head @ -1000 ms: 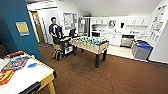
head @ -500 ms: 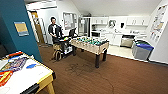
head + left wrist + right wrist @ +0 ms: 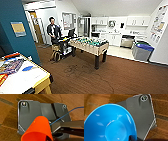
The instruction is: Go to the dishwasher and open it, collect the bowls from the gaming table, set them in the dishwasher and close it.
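At the near left stands my gaming table (image 3: 37, 79), one white top with a yellow rim, carrying one blue bowl (image 3: 27, 68) among flat game boxes. Left of middle, farther off, one person (image 3: 53, 30) stands behind a dark cart. In the middle is one foosball table (image 3: 89, 45) with a green field on the brown floor (image 3: 105, 77). Far right of it, under the white kitchen cabinets, sits one steel-fronted dishwasher (image 3: 127, 41), its door shut, and nearer on the right one grey bin (image 3: 141, 50) with a blue lid. My left wrist view has one orange cone-shaped cup (image 3: 37, 130) close before the tool; whether that tool grips it I cannot tell. My right wrist view has a second blue bowl (image 3: 109, 124) large over the floor; I cannot tell that tool's opening either.
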Controlling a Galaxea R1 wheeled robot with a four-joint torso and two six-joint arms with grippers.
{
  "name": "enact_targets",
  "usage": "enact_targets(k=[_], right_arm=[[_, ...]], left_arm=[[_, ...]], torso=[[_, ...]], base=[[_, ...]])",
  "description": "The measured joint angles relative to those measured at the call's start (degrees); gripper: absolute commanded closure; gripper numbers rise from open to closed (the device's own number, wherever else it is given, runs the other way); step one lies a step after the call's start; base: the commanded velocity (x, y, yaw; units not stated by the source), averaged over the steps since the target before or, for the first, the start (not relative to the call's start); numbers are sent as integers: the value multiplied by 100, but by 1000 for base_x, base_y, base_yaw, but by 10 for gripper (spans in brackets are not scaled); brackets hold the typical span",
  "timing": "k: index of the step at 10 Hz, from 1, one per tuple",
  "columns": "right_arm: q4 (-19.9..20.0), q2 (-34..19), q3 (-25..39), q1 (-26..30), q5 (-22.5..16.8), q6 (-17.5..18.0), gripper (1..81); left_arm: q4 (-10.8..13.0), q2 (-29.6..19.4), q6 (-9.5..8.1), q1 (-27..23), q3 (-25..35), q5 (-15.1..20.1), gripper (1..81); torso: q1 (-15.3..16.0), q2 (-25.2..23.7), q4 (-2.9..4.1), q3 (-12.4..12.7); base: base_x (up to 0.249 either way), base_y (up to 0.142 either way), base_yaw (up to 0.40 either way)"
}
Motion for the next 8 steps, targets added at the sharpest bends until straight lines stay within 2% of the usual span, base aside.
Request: enact_targets(k=[8], right_arm=[[-9,10,-9,-20,9,-13,811]], left_arm=[[0,24,0,13,4,0,811]], torso=[[0,0,0,0]], base=[[117,-85,0]])
